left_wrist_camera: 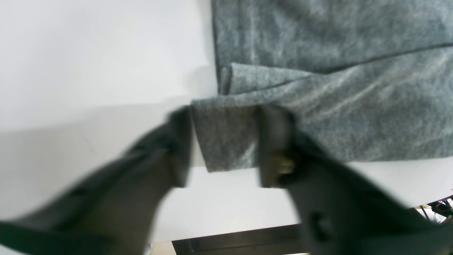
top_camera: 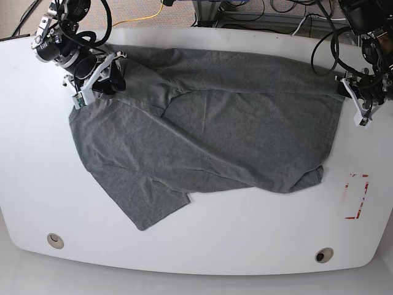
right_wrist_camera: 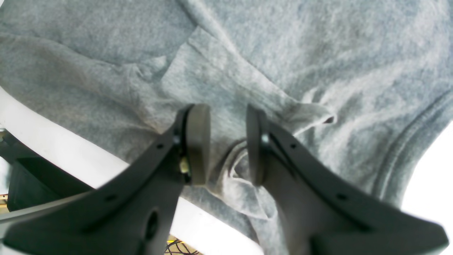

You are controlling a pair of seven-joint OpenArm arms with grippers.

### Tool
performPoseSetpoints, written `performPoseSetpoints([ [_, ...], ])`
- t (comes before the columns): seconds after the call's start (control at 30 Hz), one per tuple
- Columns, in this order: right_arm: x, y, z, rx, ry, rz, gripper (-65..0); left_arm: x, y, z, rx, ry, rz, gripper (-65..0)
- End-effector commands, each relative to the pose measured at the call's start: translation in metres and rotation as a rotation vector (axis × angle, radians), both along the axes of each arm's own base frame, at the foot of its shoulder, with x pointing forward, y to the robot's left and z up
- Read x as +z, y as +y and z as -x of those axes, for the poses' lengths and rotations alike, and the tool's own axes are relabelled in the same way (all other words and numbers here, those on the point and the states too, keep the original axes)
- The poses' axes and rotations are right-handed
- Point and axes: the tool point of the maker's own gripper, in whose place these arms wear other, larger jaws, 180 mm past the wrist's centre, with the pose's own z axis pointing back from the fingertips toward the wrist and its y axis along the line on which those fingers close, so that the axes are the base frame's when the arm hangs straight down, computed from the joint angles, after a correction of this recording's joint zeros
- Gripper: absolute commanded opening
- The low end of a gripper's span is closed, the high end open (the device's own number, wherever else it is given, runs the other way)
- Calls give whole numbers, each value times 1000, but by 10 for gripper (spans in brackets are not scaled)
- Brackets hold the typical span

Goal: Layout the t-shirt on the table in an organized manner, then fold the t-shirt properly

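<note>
Plainly found the large heather-grey knit t-shirt (top_camera: 215,138) laid out across the glossy white round-cornered desk (top_camera: 276,252), with a long turned-over band (top_camera: 245,70) along the near edge, beside the arms. Saw the cloth rumpled rather than flat, with a diagonal ridge running over the middle, a loose flap (top_camera: 144,200) hanging out toward the far right and a small tucked lump (top_camera: 307,178) at the far left.

Judged light, soft and limp from the thin wrinkles: apt to drape and crease at a touch, hard to break, but likely to slide over so smooth a surface or bunch up under a one-sided pull.

Saw the black left gripper (left_wrist_camera: 224,145) above the near left corner, jaws apart, with the grey corner (left_wrist_camera: 221,141) showing in the gap and no sure pinch. Saw the black right gripper (right_wrist_camera: 228,145) over the near right part, jaws parted by a narrower gap, with crumpled cloth beneath; could not tell about contact.

Seemed best to take hold right at the two ends of the near band, catching every layer, and to draw gently outward. Risked nipping only the top layer on the right, amid the loose curled folds (right_wrist_camera: 244,198).
</note>
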Motion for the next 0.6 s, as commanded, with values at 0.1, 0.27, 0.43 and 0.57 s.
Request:
performPoseSetpoints([
  [0.1, 9, 0, -5, 4, -40, -8, -479, 11, 8, -8, -5, -32, -21, -574],
  [0.27, 9, 0, -5, 4, -40, -8, -479, 8, 6, -1, -9, -19, -19, -575],
  [0.43, 9, 0, -5, 4, -40, -8, -479, 20, 6, -5, -30, -53, -51, -576],
  [0.57, 10, 0, -6, 4, -41, -8, -479, 25, 4, -2, -45, -62, -68, -576],
])
